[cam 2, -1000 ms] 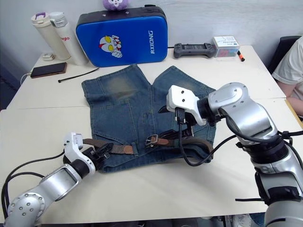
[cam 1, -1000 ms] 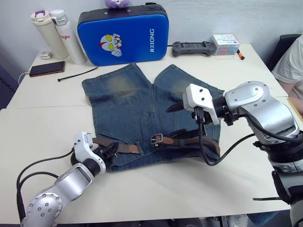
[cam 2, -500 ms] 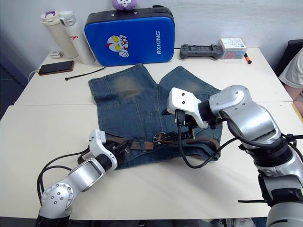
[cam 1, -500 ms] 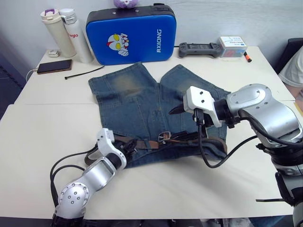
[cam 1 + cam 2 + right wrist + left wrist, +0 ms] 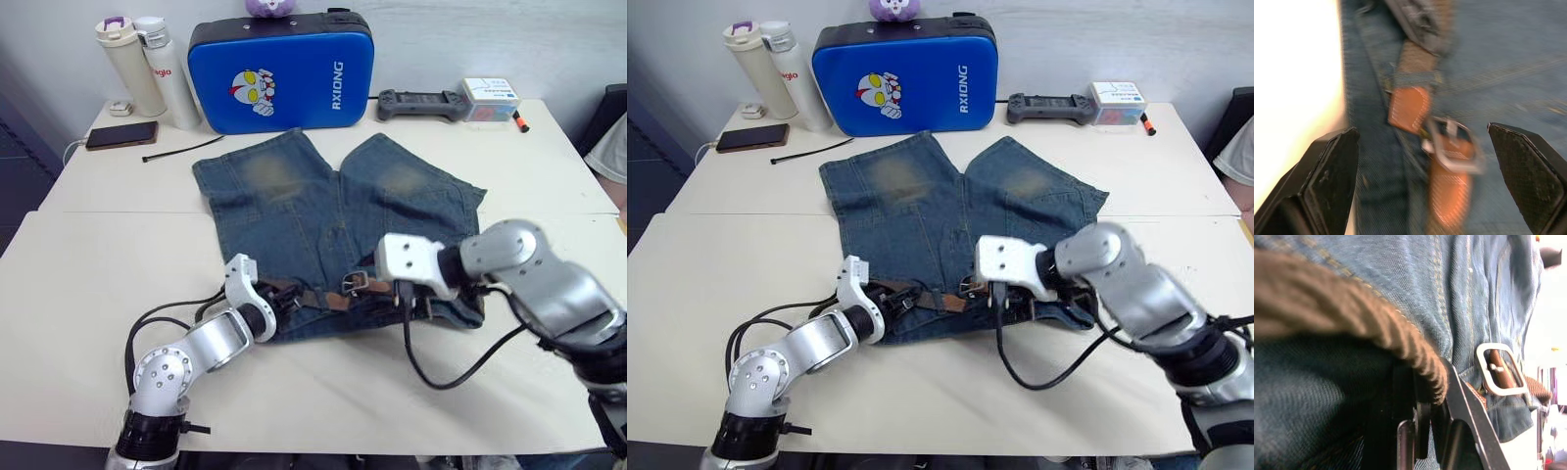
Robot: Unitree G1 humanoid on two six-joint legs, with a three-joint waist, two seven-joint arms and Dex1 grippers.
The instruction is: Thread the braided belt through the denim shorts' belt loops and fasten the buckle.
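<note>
The denim shorts point(image 5: 323, 211) lie flat on the white table, waistband toward me. The braided belt point(image 5: 313, 297) runs along that waistband, with its silver buckle point(image 5: 355, 284) near the middle. My left gripper point(image 5: 281, 297) rests at the waistband's left part, shut on the brown woven strap point(image 5: 1376, 328), and the buckle point(image 5: 1496, 369) lies just beyond it. My right gripper point(image 5: 1422, 128) hovers low over the buckle point(image 5: 1454, 149) with its fingers point(image 5: 1327, 171) spread wide and nothing between them. A denim belt loop point(image 5: 1415, 78) crosses the strap beside the tan leather end.
A blue padded case point(image 5: 279, 69), two bottles point(image 5: 147, 64), a phone point(image 5: 120, 135), a black cable tie point(image 5: 181, 149), a game controller point(image 5: 426, 100) and a small box point(image 5: 490, 93) line the far edge. A person's sleeve point(image 5: 615, 157) shows at the right.
The camera view shifted. My left gripper slid right along the waistband toward the buckle. My right gripper came down from above the shorts to just over the buckle.
</note>
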